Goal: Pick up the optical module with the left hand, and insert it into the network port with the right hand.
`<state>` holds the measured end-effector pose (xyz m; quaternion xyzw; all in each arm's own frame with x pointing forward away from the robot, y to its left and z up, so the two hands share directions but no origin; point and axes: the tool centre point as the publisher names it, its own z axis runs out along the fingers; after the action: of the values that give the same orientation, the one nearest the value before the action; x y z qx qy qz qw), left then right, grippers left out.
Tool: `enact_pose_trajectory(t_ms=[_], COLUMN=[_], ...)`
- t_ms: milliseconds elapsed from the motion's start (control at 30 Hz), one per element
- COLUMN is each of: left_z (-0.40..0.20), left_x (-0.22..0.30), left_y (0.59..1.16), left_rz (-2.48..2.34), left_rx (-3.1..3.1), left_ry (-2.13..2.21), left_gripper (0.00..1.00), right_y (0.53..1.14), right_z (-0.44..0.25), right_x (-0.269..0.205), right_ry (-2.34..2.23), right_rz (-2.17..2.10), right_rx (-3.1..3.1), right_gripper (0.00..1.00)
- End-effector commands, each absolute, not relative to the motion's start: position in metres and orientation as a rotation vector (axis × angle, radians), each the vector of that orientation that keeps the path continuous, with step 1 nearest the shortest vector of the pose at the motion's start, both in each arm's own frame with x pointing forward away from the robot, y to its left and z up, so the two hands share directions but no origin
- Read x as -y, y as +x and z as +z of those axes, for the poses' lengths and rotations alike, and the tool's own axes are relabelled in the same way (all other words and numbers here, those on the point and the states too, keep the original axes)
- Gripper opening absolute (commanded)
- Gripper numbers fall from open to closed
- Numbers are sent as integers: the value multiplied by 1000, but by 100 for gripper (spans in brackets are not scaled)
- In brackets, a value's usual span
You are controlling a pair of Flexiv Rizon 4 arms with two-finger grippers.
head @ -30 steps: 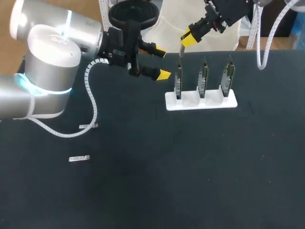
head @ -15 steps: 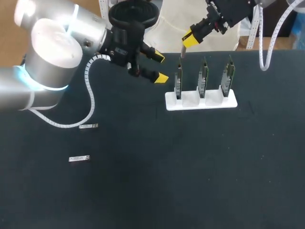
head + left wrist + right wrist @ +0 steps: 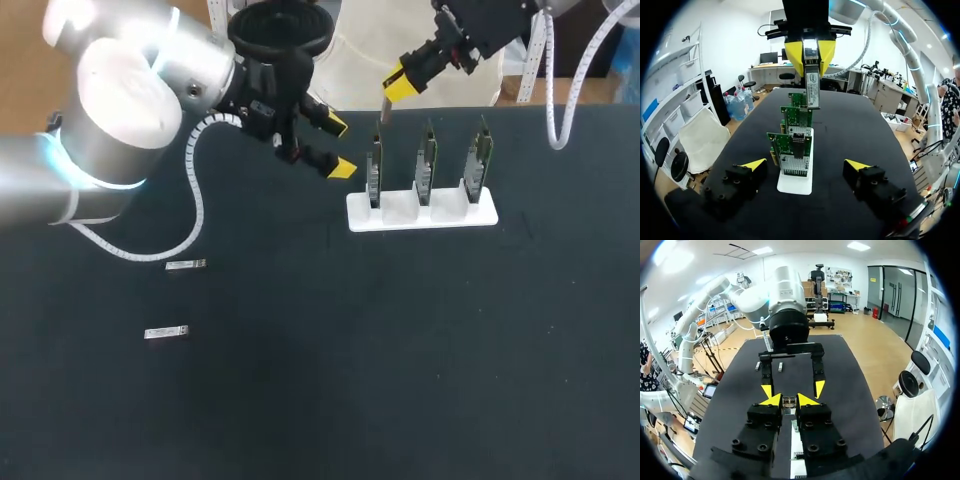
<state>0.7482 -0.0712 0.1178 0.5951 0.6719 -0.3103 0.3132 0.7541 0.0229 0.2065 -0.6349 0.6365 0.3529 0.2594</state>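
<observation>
While the right gripper [image 3: 397, 86] hangs over the far side of the table [image 3: 400, 360], its two yellow-tipped fingers are pinched tight on one slim metal module [image 3: 382, 106], which points straight down. The module sits just above the board at the left end of the row; from here I cannot tell whether it touches that board.

Three green boards [image 3: 427, 160] stand upright in a row, each in its own slot of one white stand [image 3: 420, 215]. Seen from the left wrist, they line up one behind the other, and the held module hangs above them.

The left gripper [image 3: 338, 147] floats just beside the stand's left end, level with the boards. Its jaws are spread wide and hold nothing, with the first board in line between the two yellow tips but well ahead of them.

Two loose modules [image 3: 186, 264] lie flat on the table's left side, one nearer the stand than the other, apart from each other and well away from both grippers.
</observation>
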Motion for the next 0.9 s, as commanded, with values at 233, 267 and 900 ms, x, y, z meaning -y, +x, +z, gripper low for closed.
enact_pose_trajectory(t_ms=[233,267,900], left_z=[115,115,108], left_x=[76,77,77], left_y=[754,755,755], left_rz=[-817,-817,-813], left_rx=[-1791,-1791,-1815], left_ry=[1586,1586,1593], left_gripper=[100,100,100], right_y=[752,752,751], right_z=[207,207,209], right_x=[-23,-23,-21], right_ry=[-1724,-1725,-1733], right_rz=[946,946,939], right_rx=[-1721,-1720,-1708], right_gripper=[0,0,0])
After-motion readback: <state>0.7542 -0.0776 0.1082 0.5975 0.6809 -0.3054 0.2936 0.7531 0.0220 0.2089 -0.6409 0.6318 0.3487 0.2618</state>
